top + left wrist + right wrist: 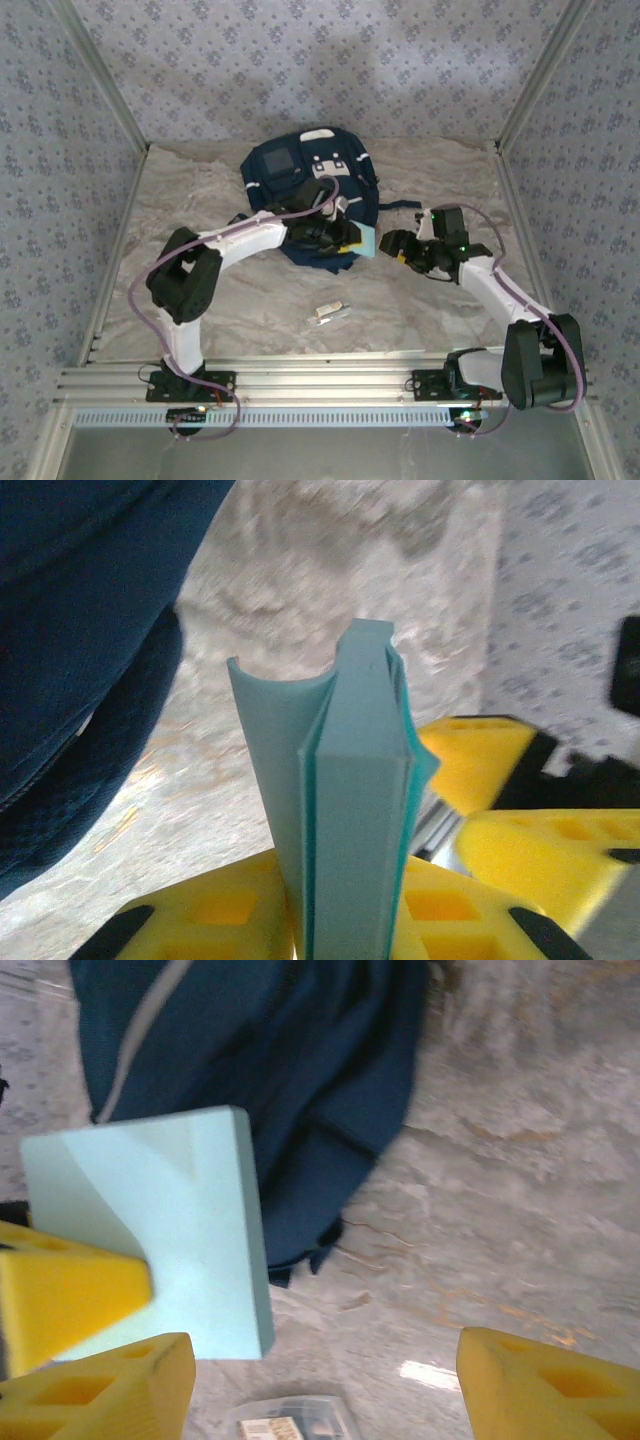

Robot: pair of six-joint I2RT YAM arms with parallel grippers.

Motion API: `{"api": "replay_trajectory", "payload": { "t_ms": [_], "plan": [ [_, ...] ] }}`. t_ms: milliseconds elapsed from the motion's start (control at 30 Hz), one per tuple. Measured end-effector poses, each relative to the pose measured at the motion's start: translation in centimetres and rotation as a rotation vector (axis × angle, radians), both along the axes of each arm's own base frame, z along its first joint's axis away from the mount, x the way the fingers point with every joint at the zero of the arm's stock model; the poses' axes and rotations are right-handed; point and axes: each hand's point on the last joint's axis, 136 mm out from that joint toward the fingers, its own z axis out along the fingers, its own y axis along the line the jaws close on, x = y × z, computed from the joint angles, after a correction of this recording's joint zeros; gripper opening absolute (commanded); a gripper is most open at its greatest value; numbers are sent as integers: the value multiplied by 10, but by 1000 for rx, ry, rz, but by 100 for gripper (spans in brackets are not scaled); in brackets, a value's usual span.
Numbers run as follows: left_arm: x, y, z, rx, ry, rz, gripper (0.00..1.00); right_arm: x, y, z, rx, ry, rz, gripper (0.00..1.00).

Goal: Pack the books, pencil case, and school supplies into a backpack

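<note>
The left gripper (348, 236) is clenching the light-blue pad (367, 239) between its yellow fingers, just beside the near edge of the navy backpack (300, 170), which is lying on the marbled table (200, 200). The right gripper (397, 246) is hovering close beside the pad, jaws spread and empty. A small white item (327, 312) is lying nearer the arm bases.

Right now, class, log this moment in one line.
left gripper: shut on light-blue pad | right gripper: open beside it | backpack: pad outside

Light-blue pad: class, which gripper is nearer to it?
Left. The left gripper is clamped on the pad; the right gripper stands open close beside it, on its right.
</note>
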Motion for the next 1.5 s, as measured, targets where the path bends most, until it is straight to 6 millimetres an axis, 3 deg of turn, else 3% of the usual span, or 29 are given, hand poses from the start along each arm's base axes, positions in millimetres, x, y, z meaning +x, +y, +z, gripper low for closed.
{"api": "replay_trajectory", "payload": {
  "t_ms": [200, 533, 733, 833, 967, 1100, 1300, 1500],
  "plan": [
    [9, -10, 39, -134, -59, 17, 24, 12, 11, 24, 112, -62, 13, 66],
    [0, -14, 36, -214, 8, 16, 24, 23, 25, 59, 248, -154, 46, 55],
    [2, -18, 48, -265, 6, 12, 24, 23, 28, 62, 279, -159, 58, 56],
    [1, -18, 47, -269, 16, 17, 25, 23, 30, 59, 288, -155, 64, 52],
    [0, -18, 46, -275, 23, 16, 26, 23, 30, 57, 294, -147, 65, 24],
    [1, -18, 41, -265, 30, 20, 38, 22, 31, 61, 309, -160, 78, 5],
    [-2, -15, 32, -237, 32, 15, 53, 23, 26, 61, 310, -155, 65, 0],
    [-1, 8, 5, -81, 4, 12, 56, 23, 11, 50, 274, -119, 18, 0]
  ]
}}
